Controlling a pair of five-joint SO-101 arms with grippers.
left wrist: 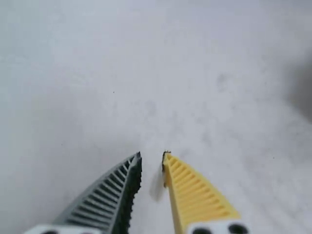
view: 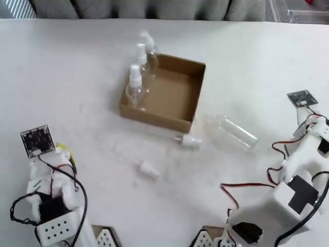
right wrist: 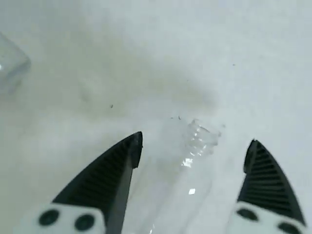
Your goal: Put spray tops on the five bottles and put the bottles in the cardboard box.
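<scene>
Standing along the 9-to-11 o'clock side of the cardboard box (view: 175, 100) are three capped bottles (view: 135, 88), upright and close together, each wearing a white spray top. The box is sitting near the middle of the white table (view: 77, 77), its top open.

Off the box's 4 o'clock corner, a clear uncapped bottle (view: 234, 134) is lying on its side on the table. Just beside the box's 5 o'clock corner, a loose spray top (view: 191, 141) is lying between that corner and the fallen bottle. A second small white top (view: 148, 169) is lying apart from the box, toward 6 o'clock.

In the right wrist view, the right gripper (right wrist: 195, 139) is hanging with its black fingers (right wrist: 112, 175) spread wide. Another clear bottle (right wrist: 187, 170) is lying between them, its threaded neck bare, and neither finger is touching it. A rounded clear piece (right wrist: 9, 68) is showing farther off; which bottle it belongs to is not clear.

In the left wrist view, the left gripper (left wrist: 151, 156) is hovering over bare table, its grey and yellow fingers (left wrist: 195, 195) drawn nearly together with a thin gap between the tips, gripping nothing.
</scene>
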